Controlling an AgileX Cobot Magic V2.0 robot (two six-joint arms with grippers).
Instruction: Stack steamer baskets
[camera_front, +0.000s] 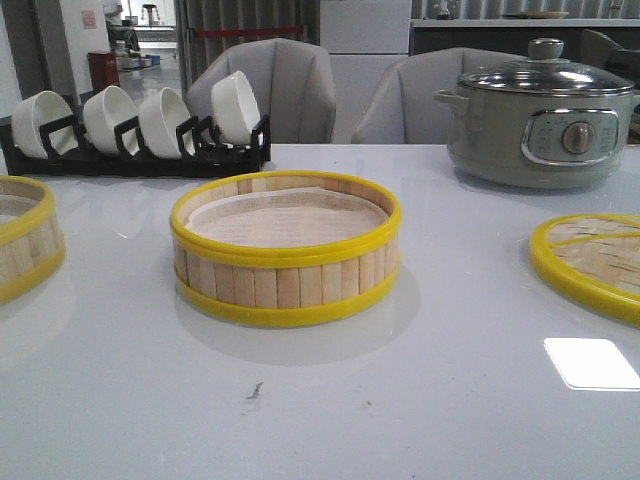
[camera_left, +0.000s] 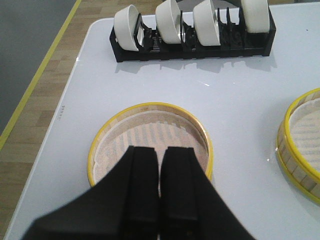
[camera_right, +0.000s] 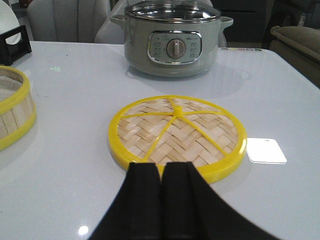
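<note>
Arms hung above tabletop (camera_front: 420, 400) w/ both end effectors clenched, empty: left end effector (camera_left: 160, 165) over left-edge steamer basket (camera_left: 150, 145), right end effector (camera_right: 161, 175) at near rim of woven lid (camera_right: 177, 131); 2nd steamer basket (camera_front: 286, 250) sat centre.

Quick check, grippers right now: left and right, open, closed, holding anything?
Left gripper: closed, empty, above a steamer basket.
Right gripper: closed, empty, near the woven lid.
</note>
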